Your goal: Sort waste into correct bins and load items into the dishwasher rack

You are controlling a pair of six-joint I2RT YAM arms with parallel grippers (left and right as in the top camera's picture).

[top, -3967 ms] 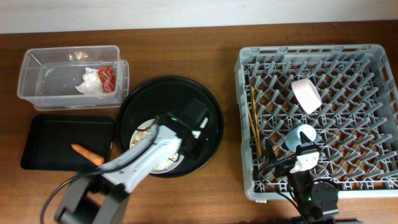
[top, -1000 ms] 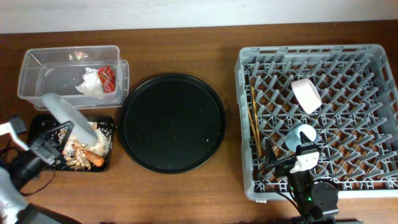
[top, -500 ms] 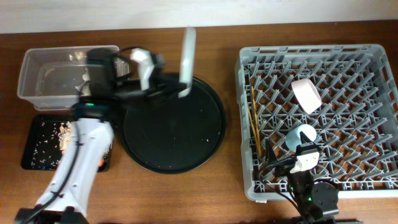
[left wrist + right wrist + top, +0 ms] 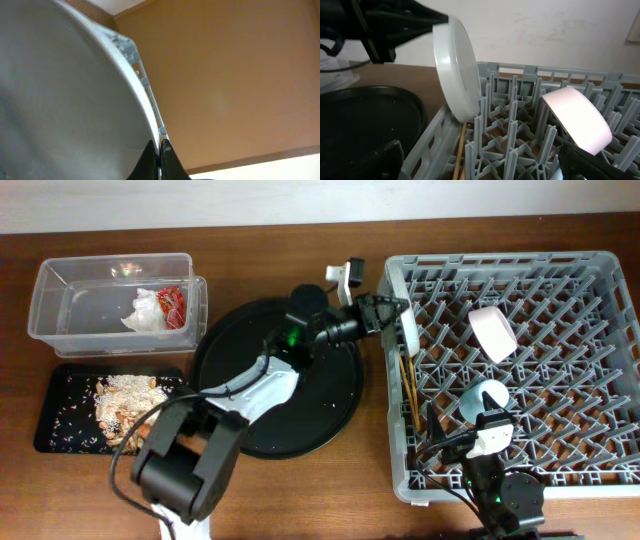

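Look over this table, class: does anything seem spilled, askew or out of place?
Food scraps lie heaped in the shallow black tray, crumbs scattered over its floor, and a few specks dot the round black tray. The left gripper holds the white plate on edge at the dishwasher rack's left wall.

The wooden bench [image 4: 300, 250] carries a clear box [image 4: 45, 290] at its far-left corner and a flat black tray [image 4: 70, 385] just beside it along the left edge. A round black tray [image 4: 290, 410] lies mid-bench, and the grey rack [image 4: 395, 430] fills the right end.
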